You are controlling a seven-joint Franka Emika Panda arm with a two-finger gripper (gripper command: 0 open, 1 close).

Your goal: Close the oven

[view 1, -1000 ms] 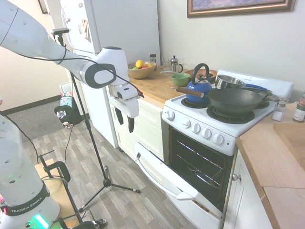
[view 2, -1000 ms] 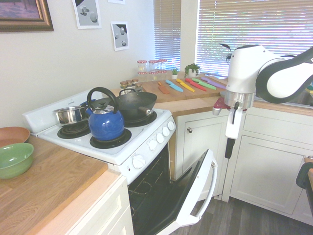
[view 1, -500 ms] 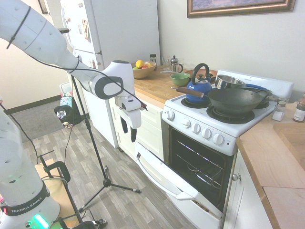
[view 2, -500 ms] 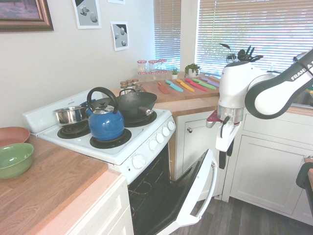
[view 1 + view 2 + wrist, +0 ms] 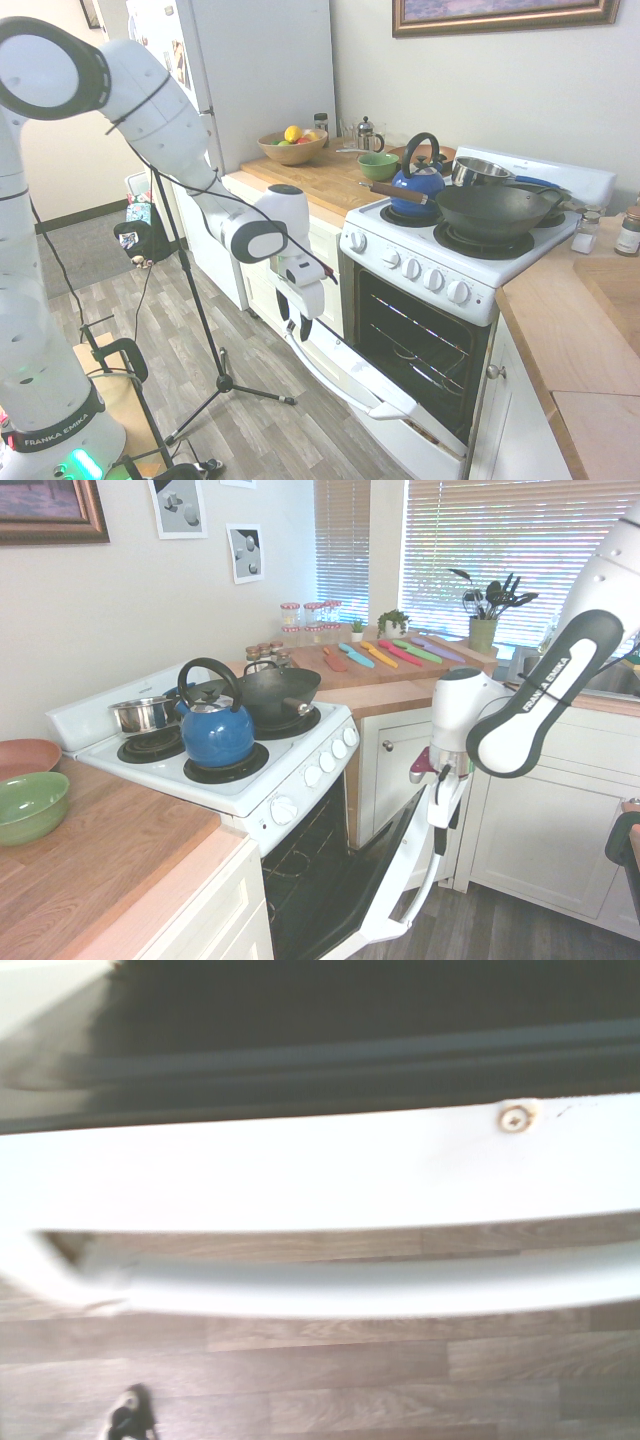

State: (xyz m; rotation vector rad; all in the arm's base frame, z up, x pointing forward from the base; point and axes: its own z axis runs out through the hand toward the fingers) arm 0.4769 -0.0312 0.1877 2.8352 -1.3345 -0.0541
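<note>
Reach stage: gripper (image 5: 298, 326), fingers spread, at dropped oven door's (image 5: 401, 868) outer edge, near handle's (image 5: 424, 885) end. Next likely: push up, inward.

Glossy blue kettle (image 5: 217, 736), wood-grain countertop (image 5: 110, 870)

The oven (image 5: 418, 345) gapes at five o'clock, the gripper (image 5: 297, 327) at six, the kettle (image 5: 418, 188) at two, the fridge (image 5: 265, 75) at eleven.

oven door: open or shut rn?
Partly open: the oven door slants outward from the range, exposing the wire-racked cavity.
</note>
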